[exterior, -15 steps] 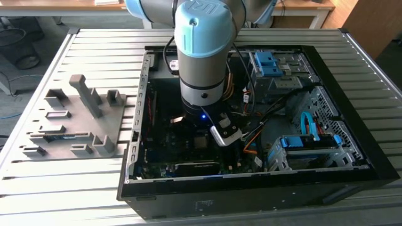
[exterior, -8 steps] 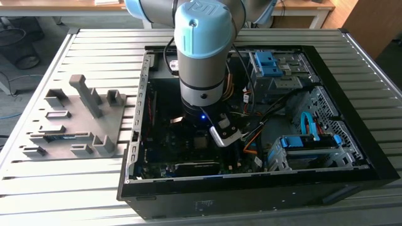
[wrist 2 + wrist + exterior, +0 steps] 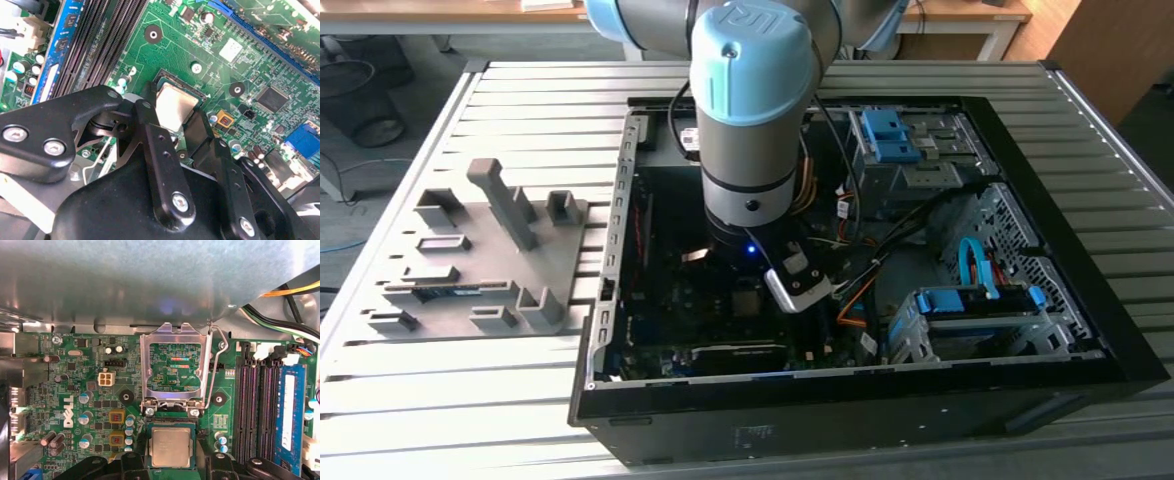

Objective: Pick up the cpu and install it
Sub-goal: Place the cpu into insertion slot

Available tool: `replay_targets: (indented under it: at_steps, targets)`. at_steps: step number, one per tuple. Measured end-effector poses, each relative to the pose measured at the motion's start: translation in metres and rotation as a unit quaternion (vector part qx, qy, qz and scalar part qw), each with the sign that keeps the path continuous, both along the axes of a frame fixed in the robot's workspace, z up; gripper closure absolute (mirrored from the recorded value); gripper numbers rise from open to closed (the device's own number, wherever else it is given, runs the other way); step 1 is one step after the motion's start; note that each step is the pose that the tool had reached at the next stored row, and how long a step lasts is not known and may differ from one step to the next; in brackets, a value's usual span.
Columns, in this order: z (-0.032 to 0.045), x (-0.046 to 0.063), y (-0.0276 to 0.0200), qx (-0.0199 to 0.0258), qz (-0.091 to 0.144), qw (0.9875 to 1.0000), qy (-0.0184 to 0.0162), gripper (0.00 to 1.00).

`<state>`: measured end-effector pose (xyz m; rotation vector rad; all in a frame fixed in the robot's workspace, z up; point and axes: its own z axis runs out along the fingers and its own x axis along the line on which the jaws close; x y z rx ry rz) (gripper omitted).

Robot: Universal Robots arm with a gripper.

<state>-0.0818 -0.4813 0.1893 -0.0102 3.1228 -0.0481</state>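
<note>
Lettering in white ran across the board (image 3: 95,390) to one side of the gripper (image 3: 172,461) in the first wrist view, a maker's mark; the finer print beside the parts was too small to tell. A plain white sticker (image 3: 231,50) lay on the board beyond the fingertips in the second wrist view. The cpu (image 3: 171,447) sat flat in its socket, silvery face up, directly between the two black fingers (image 3: 152,145). These stood apart, with a sliver of socket showing on either side of the chip; whether the pads grazed its edges could not be told. Just past the fingertips, the first wrist view gave the steel load plate (image 3: 174,367) standing open, its wire lever (image 3: 216,365) raised beside it. The second wrist view gave instead the finger links and their screws, close over the chip. Black memory slots (image 3: 260,405) and a blue memory stick (image 3: 290,415) ran alongside the gripper, well clear of the fingers. In the exterior view the arm (image 3: 747,120) reached straight down into the open case (image 3: 854,410) and hung over the socket, while loose cables (image 3: 907,225) crossed near the wrist. A grey fixture (image 3: 480,260) rested on the slatted table (image 3: 520,100), well away from the gripper on the exterior view's left.
</note>
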Motion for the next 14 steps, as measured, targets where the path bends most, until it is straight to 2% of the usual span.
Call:
replay_targets:
  at_steps: [10, 11, 12, 14]
  targets:
    - [-0.0005, -0.0002, 0.0001, 0.0002, -0.001, 1.0000, -0.0001, 0.53]
    - [-0.0007, -0.0002, 0.0001, 0.0005, -0.001, 1.0000, -0.0002, 0.52]
    - [-0.0008, -0.0001, 0.0001, 0.0005, -0.001, 1.0000, -0.0002, 0.46]
    - [-0.0007, -0.0001, 0.0001, 0.0003, -0.001, 1.0000, -0.0003, 0.46]
